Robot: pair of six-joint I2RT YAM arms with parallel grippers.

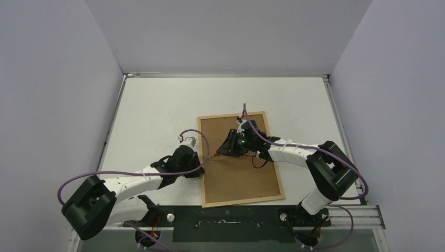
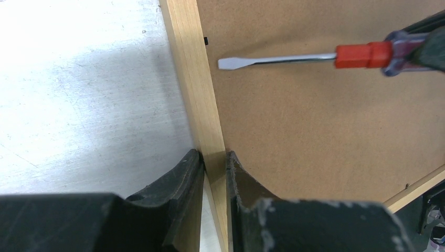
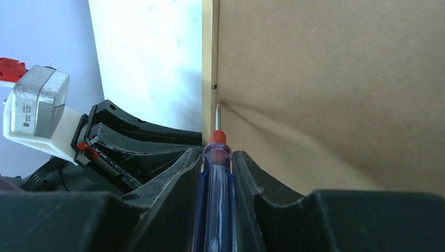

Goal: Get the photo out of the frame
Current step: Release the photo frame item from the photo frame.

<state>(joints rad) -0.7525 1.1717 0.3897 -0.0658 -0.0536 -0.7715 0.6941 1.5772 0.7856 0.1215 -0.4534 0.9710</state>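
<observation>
Overhead, the white table (image 1: 152,113) fills the middle of the view, and the left arm reaches in from the lower left corner toward the middle. Its left gripper (image 2: 214,157) sits at the left side of the frame (image 1: 244,200), which lies flat and face down at the centre of the table, slightly turned, with its long sides running from near to far. The jaws are almost closed and pinch that thin, pale wooden side between them, one finger on the table side and the other on the inner side. Just right of the wood, the brown backing board (image 1: 241,181) fills the frame. A small dark notch (image 2: 205,40) shows where the board meets the wood, farther along the same side. A screwdriver (image 2: 294,58) with a red collar and a clear blue handle points its flat tip toward that notch; whether it touches the board cannot be told. Farther right, the right gripper (image 3: 216,157) holds the handle, its jaws narrowly parted and closed snugly around it.
</observation>
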